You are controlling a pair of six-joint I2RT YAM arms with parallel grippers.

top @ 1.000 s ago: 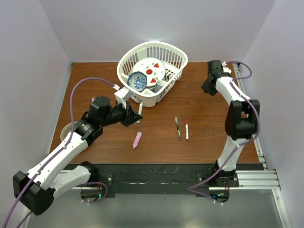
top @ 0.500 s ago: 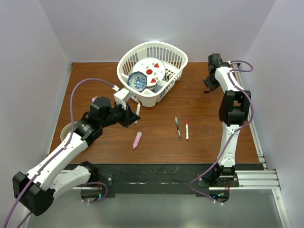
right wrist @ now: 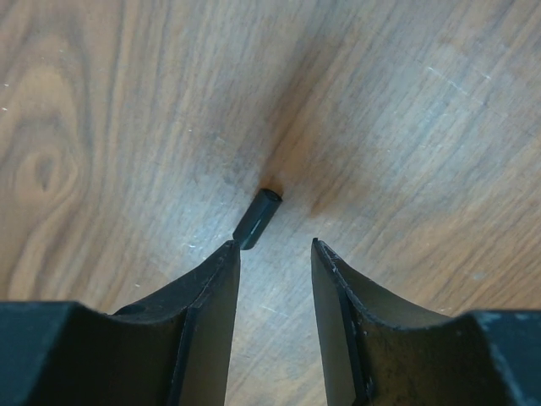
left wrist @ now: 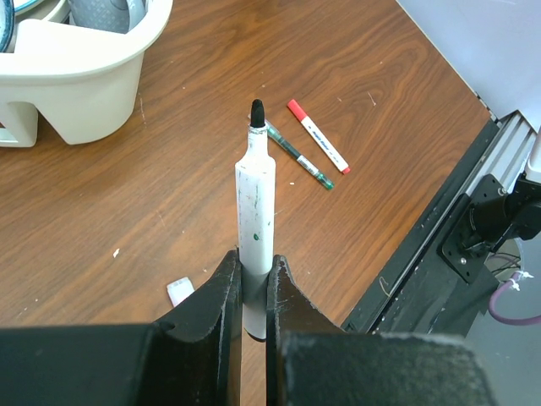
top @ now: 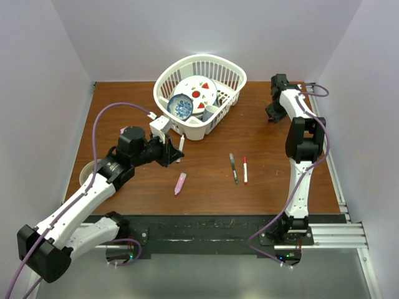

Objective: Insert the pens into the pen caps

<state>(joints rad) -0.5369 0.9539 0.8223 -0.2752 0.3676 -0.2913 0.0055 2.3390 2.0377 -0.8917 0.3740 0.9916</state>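
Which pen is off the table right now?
The white-barrelled pen with the bare black tip, clamped in the left gripper. The dark grey pen, the red-ended white pen and the pink marker lie on the table.

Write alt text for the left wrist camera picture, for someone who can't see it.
The left gripper clamps a white marker, its bare black tip pointing away over a wooden table. Beyond lie a thin dark pen and a red-tipped white pen, side by side; a white basket sits upper left.
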